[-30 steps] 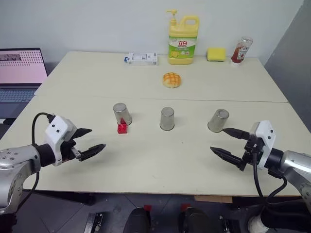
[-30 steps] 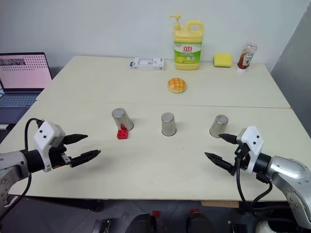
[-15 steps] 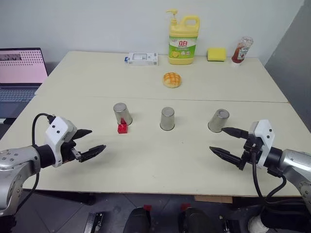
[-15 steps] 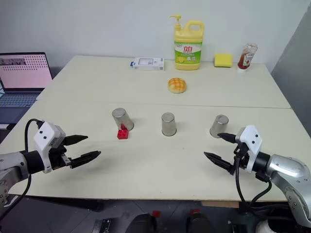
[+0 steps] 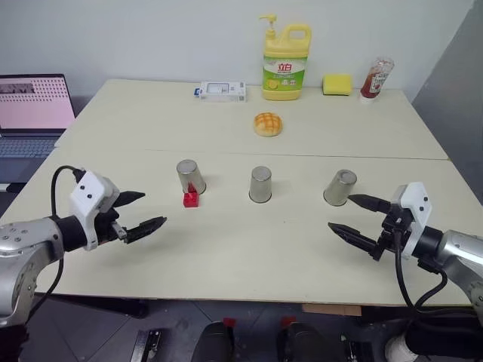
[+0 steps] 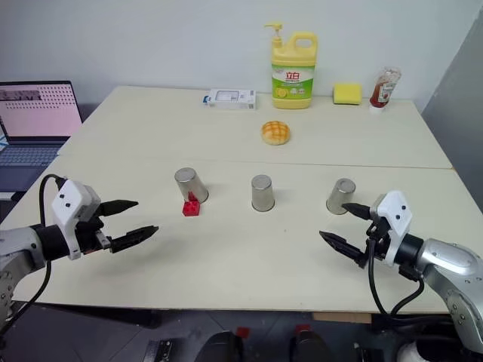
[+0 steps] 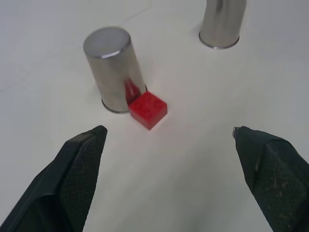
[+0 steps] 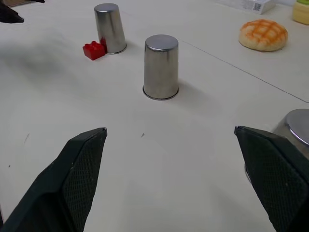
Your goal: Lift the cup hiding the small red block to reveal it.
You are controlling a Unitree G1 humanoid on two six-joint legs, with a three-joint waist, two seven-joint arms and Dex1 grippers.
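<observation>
Three silvery metal cups stand upside down in a row across the cream counter [image 5: 226, 256]: the left cup [image 5: 190, 176], the middle cup [image 5: 259, 184] and the right cup [image 5: 339, 187], well apart from one another. One small red block [image 5: 191, 199] lies in the open, touching the near side of the left cup's base, so it is under none of them. Behind the row sit one round bun [image 5: 266, 124], one yellow dish-soap bottle [image 5: 285, 62], one yellow sponge [image 5: 336, 84], one ketchup bottle [image 5: 375, 78] and one flat white box [image 5: 219, 91]; one laptop [image 5: 34, 113] stands off the counter's left edge. There are two end effectors: the left end effector [image 5: 139, 213] hovers near the front left, fingers spread and holding nothing, and the right end effector [image 5: 361, 219] hovers near the front right beside the right cup, fingers likewise spread wide and empty. The left wrist view brings the block close, showing studs on its top and its red reflection in the left cup's wall. The right wrist view takes in all three cups together with the bun.
</observation>
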